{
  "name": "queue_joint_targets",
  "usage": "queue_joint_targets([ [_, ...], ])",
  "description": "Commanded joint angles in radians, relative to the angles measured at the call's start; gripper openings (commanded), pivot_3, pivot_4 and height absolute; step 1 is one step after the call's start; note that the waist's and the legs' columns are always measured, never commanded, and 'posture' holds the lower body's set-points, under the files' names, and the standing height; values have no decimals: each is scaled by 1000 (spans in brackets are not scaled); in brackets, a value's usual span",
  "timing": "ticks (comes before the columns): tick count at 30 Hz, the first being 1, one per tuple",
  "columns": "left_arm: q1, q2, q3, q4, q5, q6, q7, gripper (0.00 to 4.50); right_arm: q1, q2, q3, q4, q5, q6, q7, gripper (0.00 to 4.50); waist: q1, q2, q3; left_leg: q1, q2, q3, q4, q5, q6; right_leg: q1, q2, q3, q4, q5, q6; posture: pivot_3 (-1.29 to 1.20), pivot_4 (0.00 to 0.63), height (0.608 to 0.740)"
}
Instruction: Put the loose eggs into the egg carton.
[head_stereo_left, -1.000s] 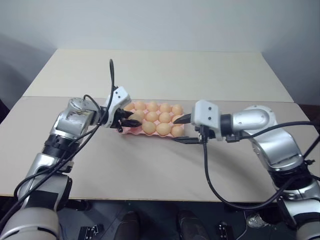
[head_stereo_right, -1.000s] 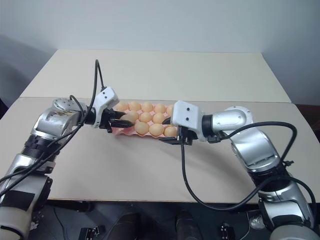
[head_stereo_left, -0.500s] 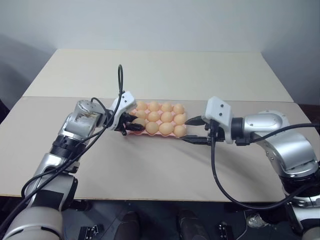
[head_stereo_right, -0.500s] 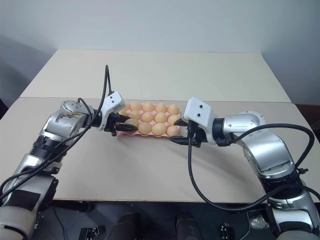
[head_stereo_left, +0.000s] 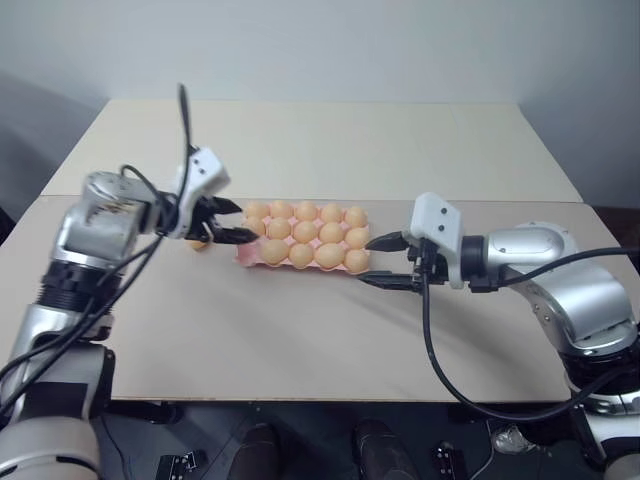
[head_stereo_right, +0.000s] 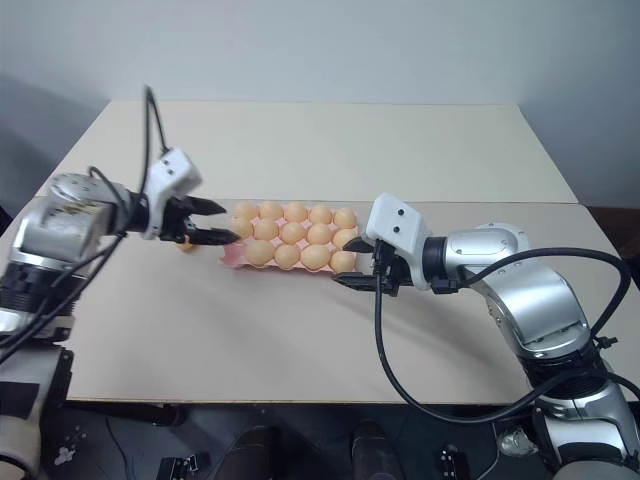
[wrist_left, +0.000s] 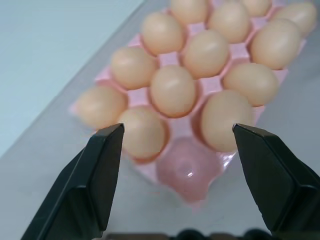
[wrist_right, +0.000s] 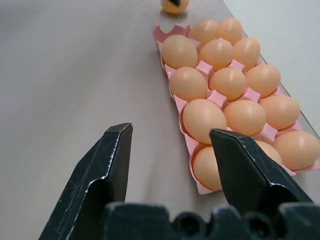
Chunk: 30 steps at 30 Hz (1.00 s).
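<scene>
Filling the egg carton (head_stereo_left: 300, 240), you're sitting at fourteen cups done, one corner cup (wrist_left: 186, 169) empty just ahead of your spread, empty left gripper (head_stereo_left: 228, 221), one loose egg (wrist_right: 174, 5) waiting beside it, right gripper (head_stereo_left: 378, 262) parted, empty.

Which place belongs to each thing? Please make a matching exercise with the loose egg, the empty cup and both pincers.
1 loose egg
2 empty cup
3 left pincer
4 right pincer

A by the carton's right end
B carton's near left corner
C lying on the table
D in the air, left of the carton

Pairs: 1-C, 2-B, 3-D, 4-A
</scene>
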Motion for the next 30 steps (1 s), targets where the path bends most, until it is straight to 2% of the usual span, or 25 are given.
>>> queue_joint_targets([
  [1,-37,55,78,48,2,46,61,3756,-49,8,-11,-3,14,-41,16,2958,1,0,0,0,0,0,0,0,0,0,0,0,0,0,0,0,150,740],
  [6,-27,85,79,189,58,48,155,3756,-76,31,10,26,10,-71,33,2958,-1,0,0,0,0,-1,0,0,0,0,0,-1,0,0,0,0,150,740],
  [12,-74,19,57,355,116,67,295,3756,-85,44,28,41,4,-95,44,2958,10,0,0,-1,0,-2,0,0,0,0,0,-2,0,0,0,0,150,740],
  [14,-93,-13,68,383,124,82,351,4338,-84,44,31,43,2,-101,47,2958,12,0,0,-1,-1,-2,1,0,0,0,-1,-3,0,0,0,0,150,740],
  [15,-112,-30,84,390,116,114,376,4464,-84,44,31,44,3,-102,48,2958,12,0,0,-2,-1,-3,2,0,0,0,-1,-4,0,0,0,0,150,740],
  [23,-281,-116,157,401,111,374,586,4464,-85,26,26,53,12,-101,70,2958,6,0,0,-6,-1,-8,4,0,0,0,-1,-9,2,0,0,0,150,740],
  [30,-334,-181,94,398,92,633,610,4464,-109,4,27,78,10,-96,107,2958,4,0,0,-6,-1,-9,4,0,0,0,-1,-9,2,0,0,0,150,740],
])
